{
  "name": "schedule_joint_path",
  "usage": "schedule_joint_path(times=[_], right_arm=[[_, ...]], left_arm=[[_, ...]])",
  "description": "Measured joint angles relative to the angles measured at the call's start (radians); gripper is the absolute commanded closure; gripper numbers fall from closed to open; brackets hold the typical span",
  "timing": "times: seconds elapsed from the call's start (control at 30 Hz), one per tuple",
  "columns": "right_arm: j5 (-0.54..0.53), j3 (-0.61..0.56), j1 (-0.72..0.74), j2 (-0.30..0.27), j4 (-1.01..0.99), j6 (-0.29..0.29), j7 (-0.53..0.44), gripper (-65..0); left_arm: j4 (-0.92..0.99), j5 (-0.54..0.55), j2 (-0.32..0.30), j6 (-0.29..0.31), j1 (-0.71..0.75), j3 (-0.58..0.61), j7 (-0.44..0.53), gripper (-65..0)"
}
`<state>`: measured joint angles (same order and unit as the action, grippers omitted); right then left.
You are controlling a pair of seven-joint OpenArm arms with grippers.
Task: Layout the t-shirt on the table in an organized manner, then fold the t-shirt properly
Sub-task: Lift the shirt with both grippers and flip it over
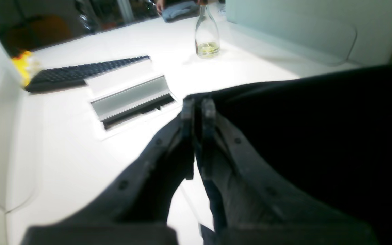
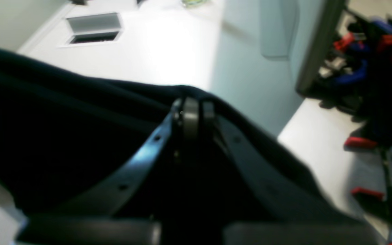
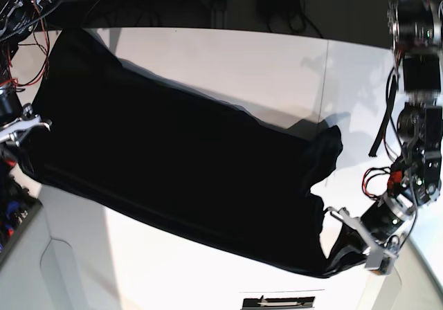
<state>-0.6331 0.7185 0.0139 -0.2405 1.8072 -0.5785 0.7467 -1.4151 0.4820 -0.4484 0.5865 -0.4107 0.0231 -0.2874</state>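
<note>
We are looking down on the table (image 3: 228, 61) and the t-shirt (image 3: 173, 171) is stretched right across it — a long black band running from the far left corner down toward the near right corner. No print shows from up here; we see only plain black cloth, with a few soft ridges along its length.

At the near right corner, the left gripper (image 3: 356, 251) is clamped on the shirt's end, and the fabric bunches up into it there. Through the left wrist camera we get the close look: the left gripper (image 1: 198, 105) has its fingers pinched together on the cloth's edge, with the t-shirt (image 1: 318, 136) hanging off to one side in a dark sheet. Beyond it on the table (image 1: 63, 153) we see an open cable hatch (image 1: 133, 102), a black keyboard (image 1: 80, 71) and a glass bottle (image 1: 207, 34) with a little yellowish liquid at the bottom.

Over at the left edge, the shirt's other end runs off toward the right arm, and the base view does not show us the grip itself. The right wrist camera does — the right gripper (image 2: 193, 112) is closed tight on a fold of the t-shirt (image 2: 63, 136), the cloth draped over and around its fingers, white table (image 2: 165, 51) bright behind.
</note>
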Motion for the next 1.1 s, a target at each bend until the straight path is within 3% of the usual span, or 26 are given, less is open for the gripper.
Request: schedule_joint_path(times=[0.27, 0.3, 0.33, 0.4, 0.47, 0.6, 0.73, 0.8, 0.83, 0.93, 1.0, 1.03, 1.1], right_arm=[[0.011, 0.000, 0.137, -0.057, -0.262, 0.010, -0.005, 0.0], [0.013, 0.000, 0.143, -0.056, -0.277, 0.012, 0.002, 0.0], [0.013, -0.001, 0.145, -0.056, -0.290, 0.016, 0.009, -1.1], [0.035, 0.000, 0.145, -0.056, -0.301, 0.027, 0.015, -18.7], [0.044, 0.006, 0.140, -0.062, -0.306, 0.036, 0.016, -29.7], [0.041, 0.005, 0.142, -0.061, -0.306, 0.036, 0.018, -31.2], [-0.030, 0.005, 0.139, -0.060, -0.303, 0.035, 0.076, -31.2], [-0.084, 0.006, 0.135, -0.061, -0.297, 0.031, 0.120, -31.2], [-0.093, 0.006, 0.136, -0.058, -0.291, 0.023, 0.140, -31.0], [-0.106, 0.006, 0.136, -0.028, -0.274, 0.013, 0.166, -30.8], [-0.096, 0.006, 0.136, -0.007, -0.273, 0.009, 0.171, -30.7], [-0.083, 0.006, 0.136, 0.003, -0.273, 0.007, 0.172, -29.3], [-0.043, 0.005, 0.136, 0.021, -0.273, 0.006, 0.168, -18.4]], left_arm=[[0.296, -0.083, 0.126, -0.008, -0.192, 0.086, 0.050, 0.0], [0.318, -0.084, 0.135, -0.008, -0.201, 0.089, 0.050, -2.8], [0.333, -0.084, 0.141, -0.008, -0.205, 0.092, 0.050, -10.1], [0.350, -0.084, 0.142, -0.013, -0.200, 0.095, 0.049, -26.5], [0.355, -0.061, 0.127, -0.006, -0.194, 0.095, 0.049, -36.1], [0.355, -0.013, 0.127, -0.006, -0.196, 0.094, 0.010, -36.2], [0.354, 0.041, 0.126, -0.002, -0.195, 0.095, -0.139, -36.1], [0.348, 0.082, 0.113, 0.071, -0.174, 0.093, -0.177, -35.8], [0.336, 0.126, 0.102, 0.101, -0.151, 0.093, -0.185, -34.0], [0.272, 0.193, 0.074, 0.101, -0.045, 0.091, -0.192, -21.6], [0.203, 0.199, 0.059, 0.097, 0.040, 0.089, -0.203, -18.0], [0.163, 0.199, 0.057, 0.097, 0.085, 0.089, -0.203, -18.0], [0.089, 0.200, 0.070, 0.098, 0.170, 0.088, -0.202, -17.7]])
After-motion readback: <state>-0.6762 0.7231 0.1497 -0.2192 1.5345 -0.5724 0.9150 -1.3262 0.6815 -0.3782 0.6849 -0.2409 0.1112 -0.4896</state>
